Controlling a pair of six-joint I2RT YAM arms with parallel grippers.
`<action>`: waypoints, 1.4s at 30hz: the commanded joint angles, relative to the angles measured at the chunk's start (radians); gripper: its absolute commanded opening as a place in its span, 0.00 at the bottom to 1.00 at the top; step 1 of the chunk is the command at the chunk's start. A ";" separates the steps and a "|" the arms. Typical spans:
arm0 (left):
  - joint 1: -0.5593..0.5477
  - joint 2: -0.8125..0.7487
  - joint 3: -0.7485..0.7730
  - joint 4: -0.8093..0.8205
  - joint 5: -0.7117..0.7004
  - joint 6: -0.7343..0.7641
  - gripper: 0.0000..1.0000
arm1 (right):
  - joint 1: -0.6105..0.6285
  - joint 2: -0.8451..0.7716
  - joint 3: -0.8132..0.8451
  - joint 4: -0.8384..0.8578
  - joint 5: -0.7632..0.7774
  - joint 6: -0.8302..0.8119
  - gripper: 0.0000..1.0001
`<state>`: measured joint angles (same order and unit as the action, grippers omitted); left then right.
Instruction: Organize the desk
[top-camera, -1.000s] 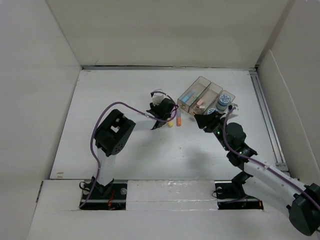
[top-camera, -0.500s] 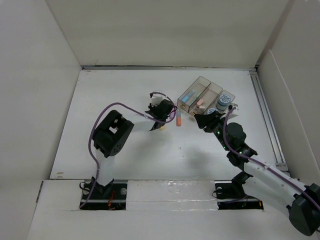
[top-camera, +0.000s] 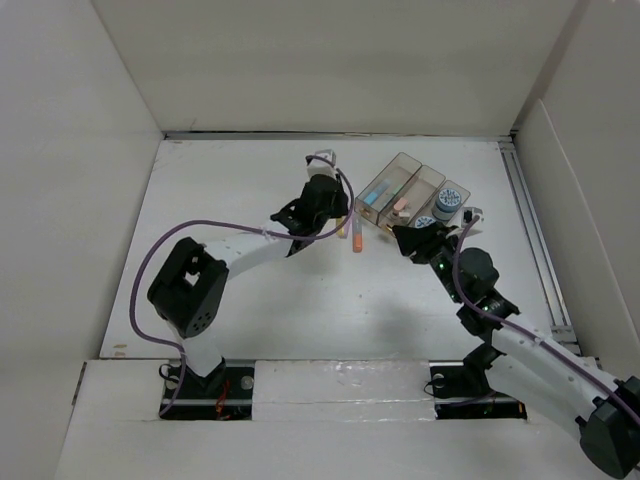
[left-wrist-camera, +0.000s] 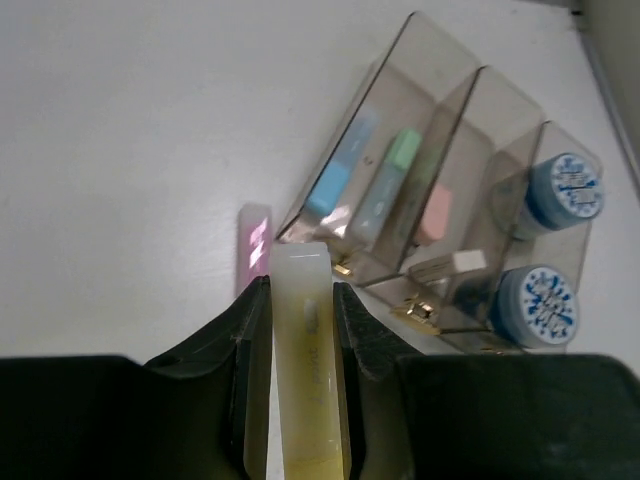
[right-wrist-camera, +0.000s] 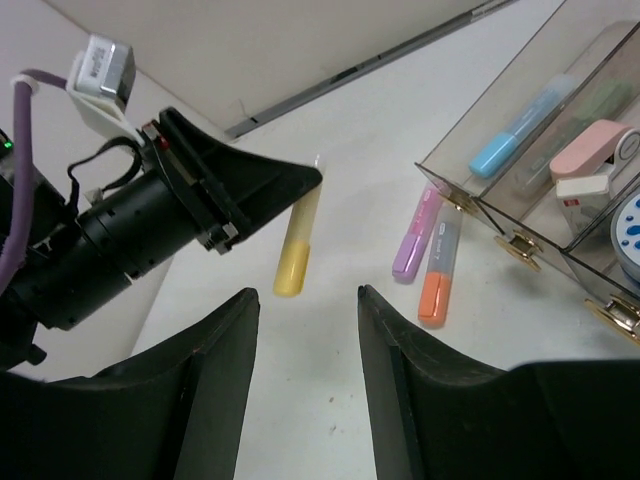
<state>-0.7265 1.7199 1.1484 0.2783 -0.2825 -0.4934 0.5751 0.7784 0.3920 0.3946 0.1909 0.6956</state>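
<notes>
The white desk (top-camera: 250, 300) holds a clear three-compartment tray (top-camera: 410, 185) at the back right. My left gripper (top-camera: 337, 222) is shut on a yellow highlighter (left-wrist-camera: 305, 340), just left of the tray (left-wrist-camera: 440, 150). In the right wrist view the highlighter (right-wrist-camera: 298, 245) hangs from the left gripper (right-wrist-camera: 305, 180) with its yellow cap down. My right gripper (right-wrist-camera: 308, 300) is open and empty in front of the tray (right-wrist-camera: 540, 190). It also shows in the top view (top-camera: 405, 240).
A purple highlighter (right-wrist-camera: 415, 245) and an orange one (right-wrist-camera: 437, 270) lie on the desk by the tray's near corner. The tray holds a blue highlighter (left-wrist-camera: 335, 180), a green one (left-wrist-camera: 390, 175), a pink item (left-wrist-camera: 435, 210) and two blue-lidded pots (left-wrist-camera: 565, 190). White wall panels stand around the desk.
My left arm has stretched out and its gripper has carried the yellow highlighter toward the back, closer to the tray. The right arm has barely moved.
</notes>
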 joint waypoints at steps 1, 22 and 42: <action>-0.002 0.013 0.097 0.163 0.130 0.130 0.00 | -0.008 -0.047 0.018 0.036 0.030 -0.011 0.50; 0.044 0.682 1.039 -0.050 0.502 0.452 0.00 | -0.008 -0.064 0.007 0.039 0.047 -0.008 0.50; 0.044 0.626 0.903 -0.007 0.454 0.457 0.64 | -0.008 -0.019 0.021 0.041 0.025 -0.016 0.50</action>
<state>-0.6796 2.4706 2.1071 0.2081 0.1844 -0.0334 0.5751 0.7528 0.3916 0.3950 0.2279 0.6952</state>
